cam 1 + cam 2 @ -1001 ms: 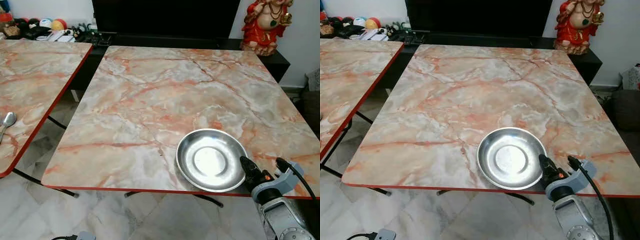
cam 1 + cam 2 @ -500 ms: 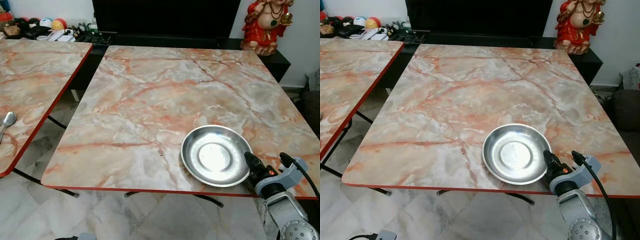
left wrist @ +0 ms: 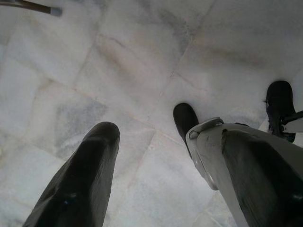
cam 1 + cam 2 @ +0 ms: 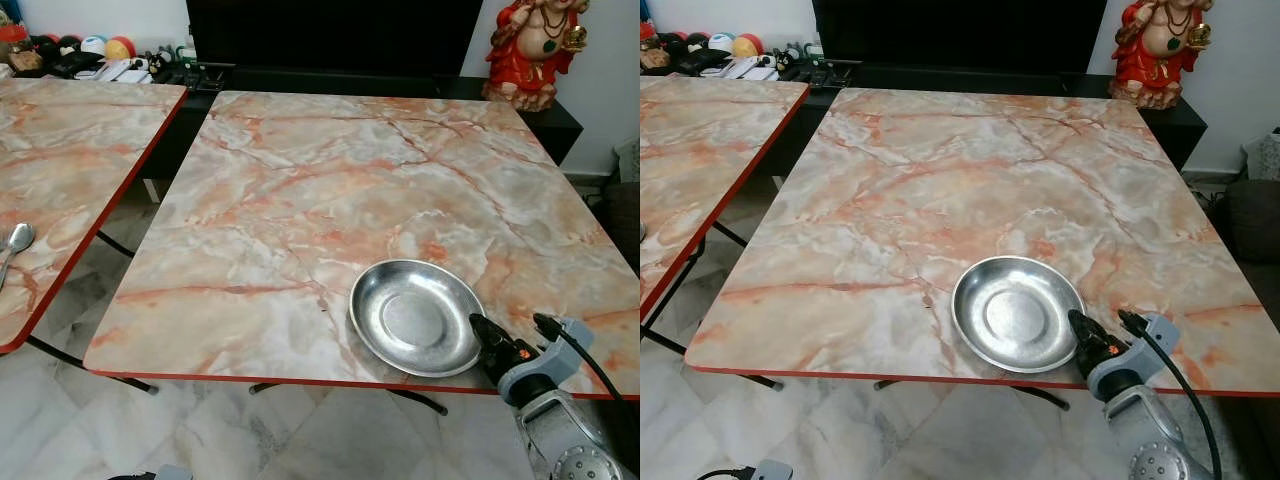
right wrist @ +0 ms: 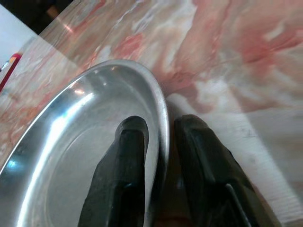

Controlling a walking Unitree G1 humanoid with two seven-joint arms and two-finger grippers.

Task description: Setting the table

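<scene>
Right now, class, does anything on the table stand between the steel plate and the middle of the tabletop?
Nothing visible does. The right pincer straddles the rim of the steel plate near the front edge, and the marble table beyond it is bare.

I'm looking at a home, prob. a living/dining rm: two marble-print folding tables w/ red edging, pale marble floor tiles, a dark TV on a low black cabinet, red figurine, clutter of toys by the wall.
</scene>
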